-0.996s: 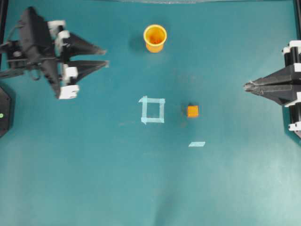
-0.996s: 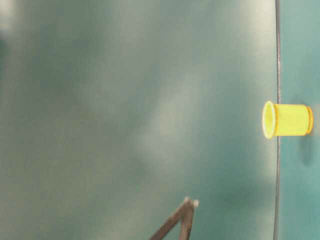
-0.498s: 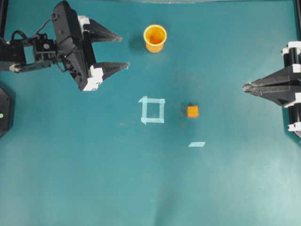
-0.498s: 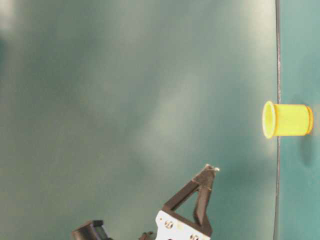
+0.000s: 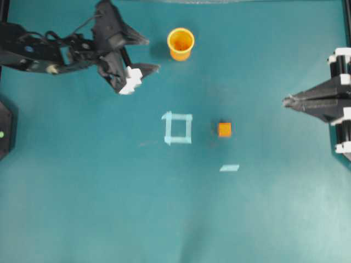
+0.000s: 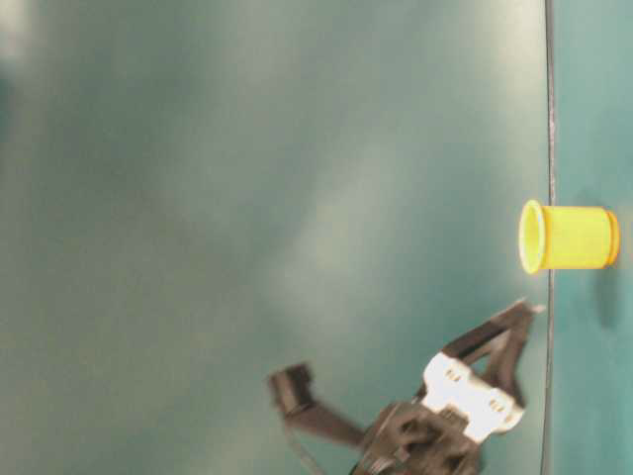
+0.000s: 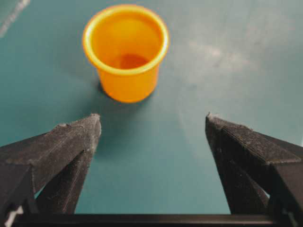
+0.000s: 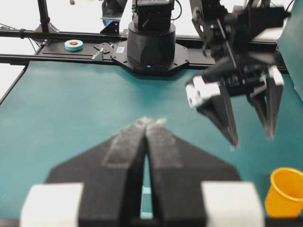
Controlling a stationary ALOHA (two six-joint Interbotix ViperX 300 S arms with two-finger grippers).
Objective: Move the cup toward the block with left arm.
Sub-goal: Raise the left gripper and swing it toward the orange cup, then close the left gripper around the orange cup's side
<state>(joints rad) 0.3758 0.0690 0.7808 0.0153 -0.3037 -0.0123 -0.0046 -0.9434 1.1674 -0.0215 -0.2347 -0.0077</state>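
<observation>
The yellow-orange cup [image 5: 180,44] stands upright near the table's far edge, and it also shows in the table-level view as the cup [image 6: 569,237]. The tiny orange block [image 5: 224,129] lies right of the middle, well apart from the cup. My left gripper [image 5: 152,54] is open wide just left of the cup and does not touch it. From the left wrist, the cup [image 7: 126,52] stands ahead of the open gripper [image 7: 152,120], a little left of centre. My right gripper [image 5: 285,101] is shut and empty at the right edge.
A pale blue tape square [image 5: 178,127] lies left of the block and a short tape strip [image 5: 230,167] below it. In the right wrist view the left arm's black base [image 8: 151,47] stands at the far table edge, with a tape roll [image 8: 73,45] beside it.
The left arm has swung right from the table's left edge to just beside the cup, and its jaws have spread wider. The cup, block and right gripper have not moved.
</observation>
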